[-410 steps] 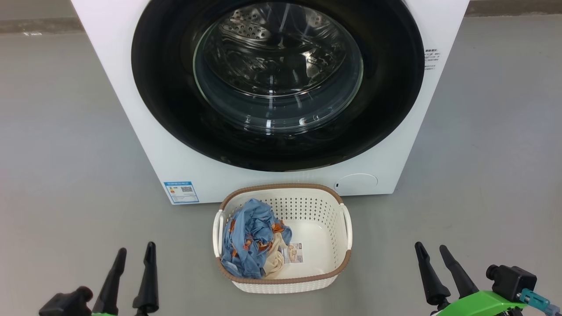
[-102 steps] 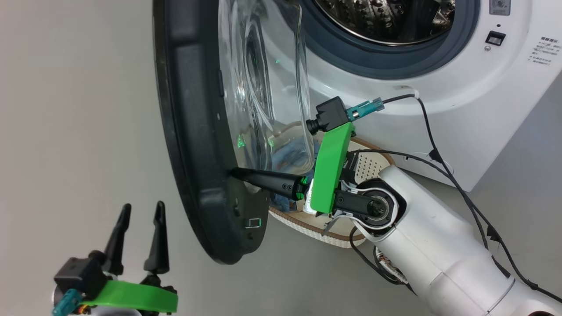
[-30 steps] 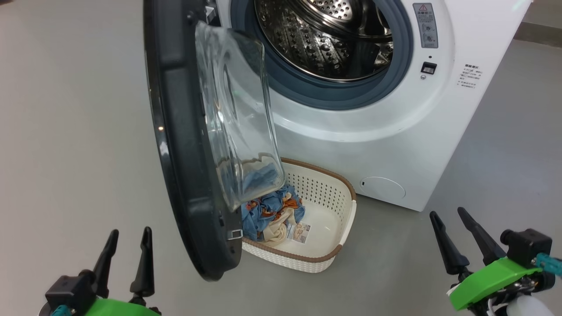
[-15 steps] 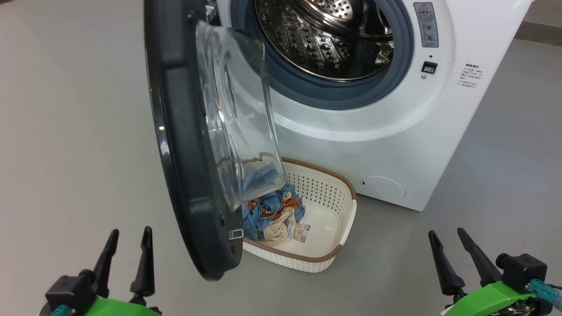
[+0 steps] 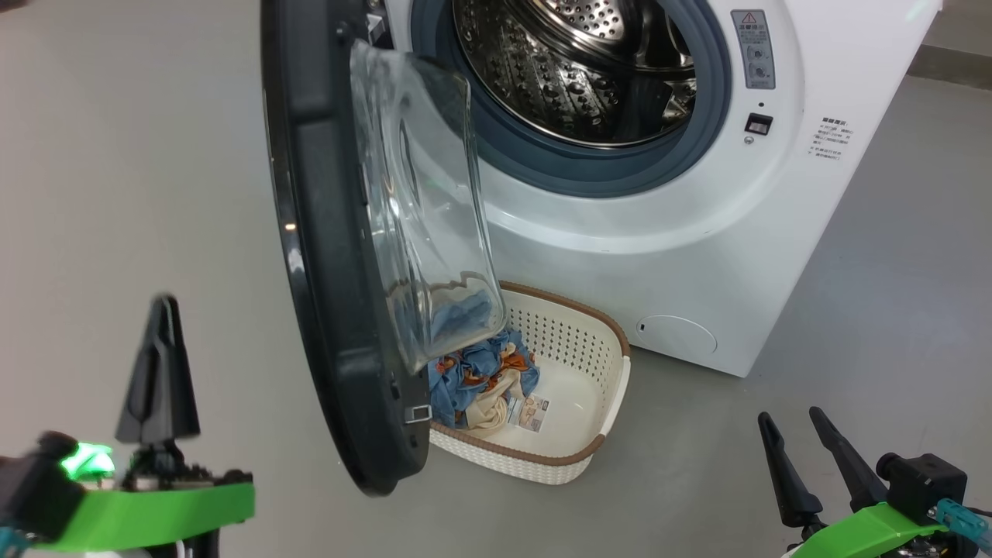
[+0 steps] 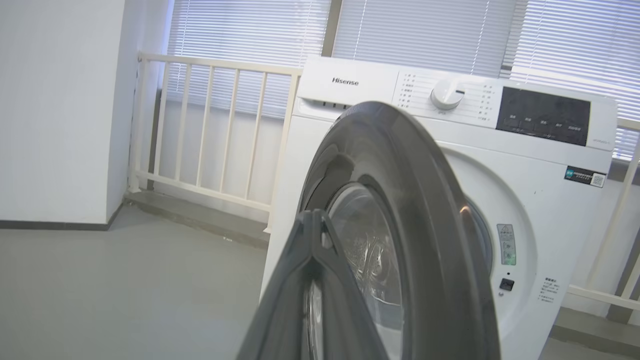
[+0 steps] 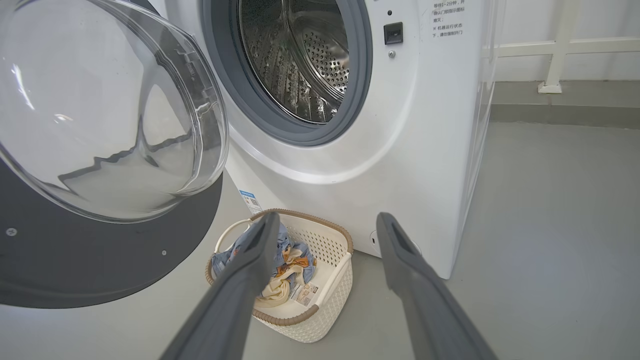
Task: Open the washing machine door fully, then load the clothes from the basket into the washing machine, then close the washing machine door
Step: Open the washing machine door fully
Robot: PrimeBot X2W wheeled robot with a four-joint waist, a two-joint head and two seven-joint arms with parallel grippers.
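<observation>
Now that our left gripper (image 5: pixel 161 310) has pressed its fingers together and risen beside the half-open washing machine door (image 5: pixel 325 256), we likely push it wider; our right gripper (image 5: pixel 789 418) stays spread, and the clothes (image 5: pixel 480 376) lie in the basket (image 5: pixel 597 372).

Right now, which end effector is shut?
The left end effector, pinched shut into a single dark point; the right end effector stands wide open.

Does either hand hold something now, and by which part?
Nothing is held. The left hand is shut on air, apart from the round black-rimmed glass door; the right hand is open and empty.
</observation>
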